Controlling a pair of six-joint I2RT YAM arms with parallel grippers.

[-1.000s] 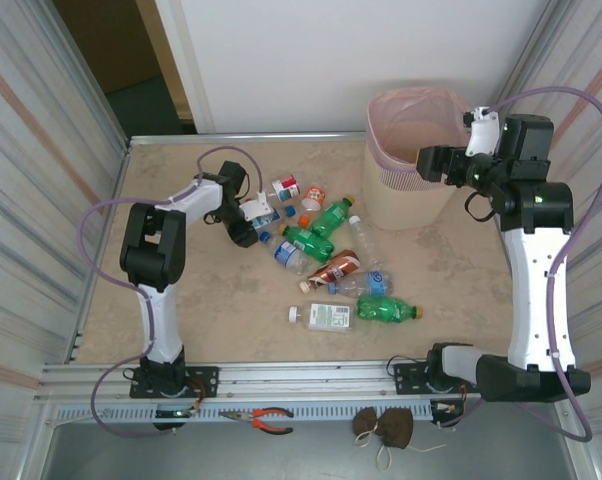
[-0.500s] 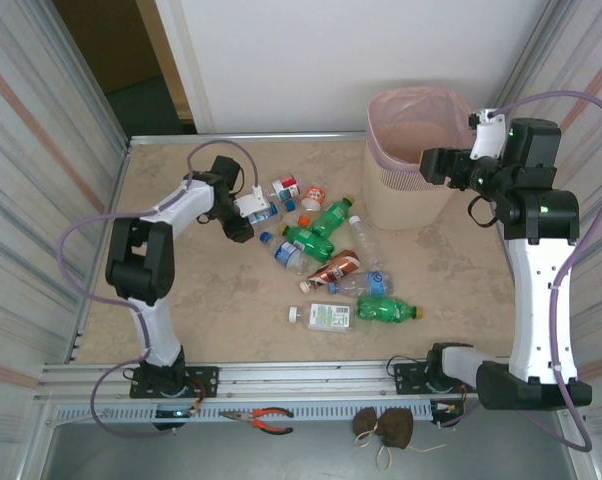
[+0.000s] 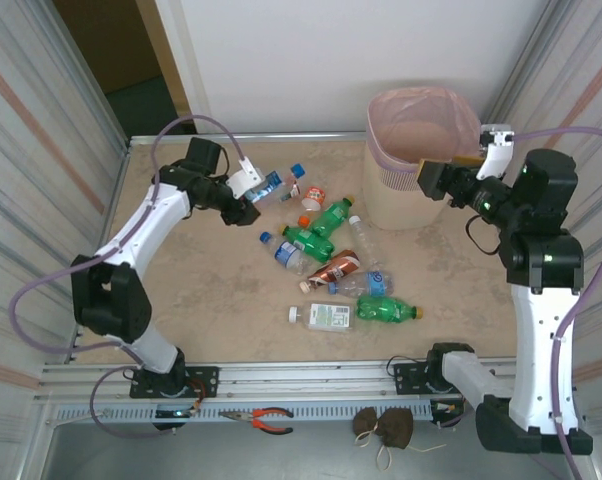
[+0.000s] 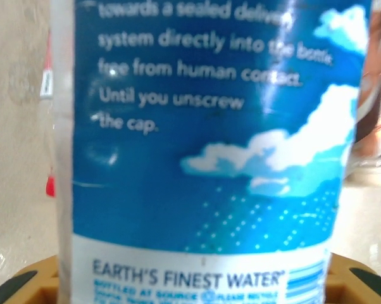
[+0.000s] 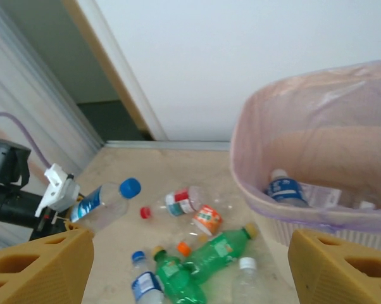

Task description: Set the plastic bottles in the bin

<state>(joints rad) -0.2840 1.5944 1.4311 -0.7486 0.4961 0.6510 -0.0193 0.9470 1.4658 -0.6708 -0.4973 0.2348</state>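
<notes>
My left gripper is shut on a clear bottle with a blue label and blue cap, held off the table at the back left. Its label stands between the tan fingertips. Several plastic bottles lie mid-table: green ones, a brown one, a white one, a blue-labelled one. The beige bin with its pink liner stands at the back right, with a bottle inside. My right gripper hangs open and empty at the bin's near rim.
Corrugated side walls close in the table on the left and right. Red-handled pliers and brown pouches lie on the front rail. A red cap sits on the red-labelled bottle.
The left arm has stretched out and lifted the blue-labelled bottle up and back from the pile. The right gripper has risen slightly beside the bin.
</notes>
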